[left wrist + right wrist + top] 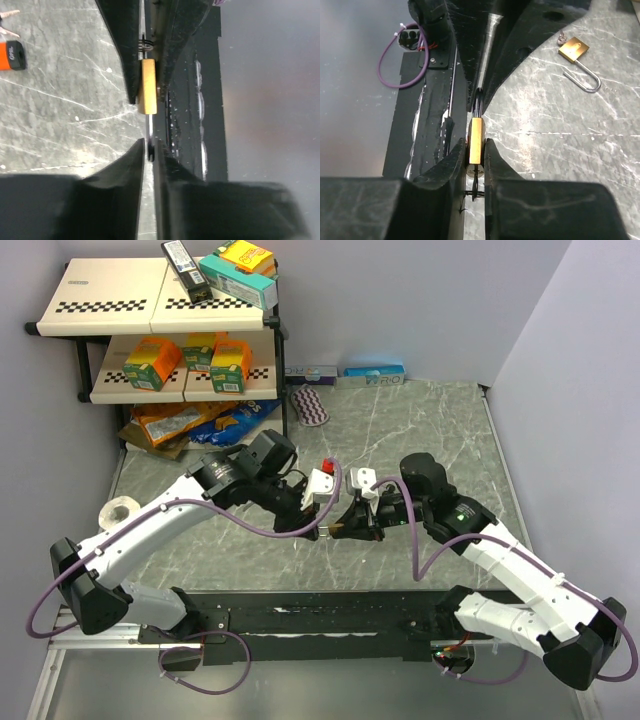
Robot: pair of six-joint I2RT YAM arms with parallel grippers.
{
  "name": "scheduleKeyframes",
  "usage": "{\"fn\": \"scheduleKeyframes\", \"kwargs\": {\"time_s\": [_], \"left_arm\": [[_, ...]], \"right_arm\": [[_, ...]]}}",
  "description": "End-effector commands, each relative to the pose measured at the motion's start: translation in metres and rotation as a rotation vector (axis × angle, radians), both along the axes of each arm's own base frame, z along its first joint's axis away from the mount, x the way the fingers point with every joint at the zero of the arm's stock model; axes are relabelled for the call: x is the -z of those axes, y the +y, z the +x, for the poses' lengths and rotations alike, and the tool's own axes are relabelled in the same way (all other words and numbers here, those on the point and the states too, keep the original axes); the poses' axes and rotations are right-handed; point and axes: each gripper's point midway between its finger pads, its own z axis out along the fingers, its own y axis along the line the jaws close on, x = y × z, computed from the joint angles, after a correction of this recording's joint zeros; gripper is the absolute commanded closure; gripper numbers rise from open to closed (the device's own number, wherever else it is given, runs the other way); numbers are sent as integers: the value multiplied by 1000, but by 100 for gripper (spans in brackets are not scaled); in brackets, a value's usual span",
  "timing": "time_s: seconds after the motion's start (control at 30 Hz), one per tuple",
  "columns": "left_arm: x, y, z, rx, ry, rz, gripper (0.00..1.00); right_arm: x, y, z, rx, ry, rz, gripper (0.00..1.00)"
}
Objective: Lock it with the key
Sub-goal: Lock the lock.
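Observation:
A small brass padlock (476, 142) is held in the air between both grippers. My right gripper (476, 150) is shut on its brass body, which also shows in the left wrist view (147, 92). A dark key (477, 181) sits edge-on in the keyhole at the body's near end, with a thin ring on it. My left gripper (150, 150) is slightly open around the thin dark shackle (479, 100) at the other end. In the top view the left gripper (322, 530) and the right gripper (347, 530) meet tip to tip above the table's near middle.
A second brass padlock (574, 49) lies on the marble table with its shackle open. An orange-and-black key fob (12, 55) lies nearby. A shelf (150, 310) with boxes stands back left, a white tape roll (122, 510) at the left, a black mat (320, 615) along the near edge.

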Motion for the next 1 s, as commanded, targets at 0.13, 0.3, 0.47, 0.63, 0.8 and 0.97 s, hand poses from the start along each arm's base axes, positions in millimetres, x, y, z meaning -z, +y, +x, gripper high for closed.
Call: {"fn": "scheduleKeyframes", "kwargs": {"time_s": [0.13,0.3,0.47,0.63,0.8,0.97], "left_arm": [[-38,15,27,-156,77,-228,32],[-54,30,26,-177,53,-384,34],[-69,27,23,-242,78,-491,44],[-83,13,5,-218,39,-550,43],[-93,2,-9,-175,13,-569,48],[-97,-1,-8,-176,6,-569,63]], "right_arm": [[-40,0,3,8,15,145,100],[-74,-7,-15,-70,54,282,100],[-88,-6,-20,-89,37,339,100],[-92,-6,-20,-93,31,353,100],[-90,-3,-22,-103,27,334,100],[-90,-2,-24,-102,20,332,100]]}}
